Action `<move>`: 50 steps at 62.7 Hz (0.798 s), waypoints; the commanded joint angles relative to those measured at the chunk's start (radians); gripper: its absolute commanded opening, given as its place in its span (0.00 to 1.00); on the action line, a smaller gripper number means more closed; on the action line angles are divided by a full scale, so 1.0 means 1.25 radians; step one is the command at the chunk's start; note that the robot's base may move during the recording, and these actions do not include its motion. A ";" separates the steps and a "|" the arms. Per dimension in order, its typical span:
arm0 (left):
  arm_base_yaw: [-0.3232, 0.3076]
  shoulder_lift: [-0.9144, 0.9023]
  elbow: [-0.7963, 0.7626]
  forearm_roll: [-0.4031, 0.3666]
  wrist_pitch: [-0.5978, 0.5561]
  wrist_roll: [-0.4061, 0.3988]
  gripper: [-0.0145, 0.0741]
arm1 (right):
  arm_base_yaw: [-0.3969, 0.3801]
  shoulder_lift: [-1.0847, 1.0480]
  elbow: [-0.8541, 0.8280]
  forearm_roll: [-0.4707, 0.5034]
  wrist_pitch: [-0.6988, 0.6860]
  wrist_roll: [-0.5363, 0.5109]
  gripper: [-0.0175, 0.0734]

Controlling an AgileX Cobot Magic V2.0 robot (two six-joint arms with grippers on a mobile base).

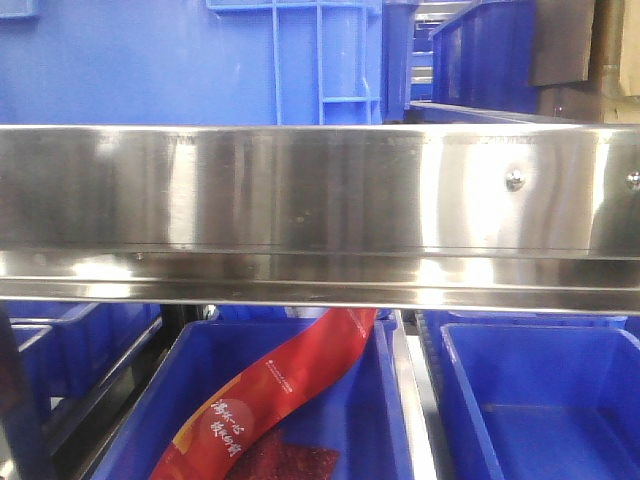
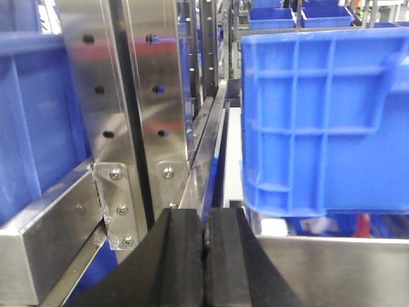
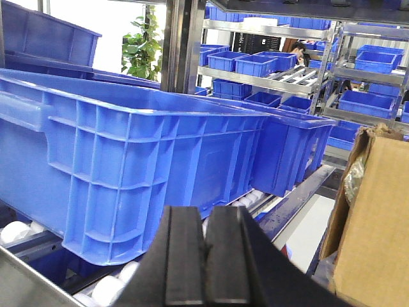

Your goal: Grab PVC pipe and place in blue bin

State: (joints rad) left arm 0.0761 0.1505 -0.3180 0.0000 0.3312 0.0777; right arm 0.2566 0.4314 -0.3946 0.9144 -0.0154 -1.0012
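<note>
Blue bin (image 3: 128, 173) on rollers, both hands (image 2: 204, 256) (image 3: 206, 262) closed

The right gripper (image 3: 206, 268) is sitting at the bottom edge with its black fingers (image 3: 184, 262) pressing together, nothing between them. Just beyond it a large blue bin (image 3: 128, 166) is resting on white rollers (image 3: 112, 288), with a smaller blue bin (image 3: 291, 150) lying behind. A cardboard box (image 3: 374, 224) is standing at the right, and shelves of blue bins (image 3: 255, 64) are filling the background.

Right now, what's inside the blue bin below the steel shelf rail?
A long red printed packet leans across the blue plastic bin, with a dark red mesh piece beneath. The steel rail hides the bin's rear.
</note>
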 commanded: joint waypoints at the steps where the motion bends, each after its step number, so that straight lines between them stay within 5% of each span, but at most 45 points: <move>1: 0.001 -0.016 0.045 0.006 -0.103 0.000 0.04 | -0.004 -0.004 0.001 -0.005 -0.012 -0.002 0.01; 50: 0.001 -0.120 0.254 0.000 -0.337 0.000 0.04 | -0.004 -0.004 0.001 -0.005 -0.012 -0.002 0.01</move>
State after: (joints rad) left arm 0.0761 0.0052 -0.0015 0.0000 -0.0511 0.0777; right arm 0.2566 0.4314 -0.3946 0.9144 -0.0154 -1.0014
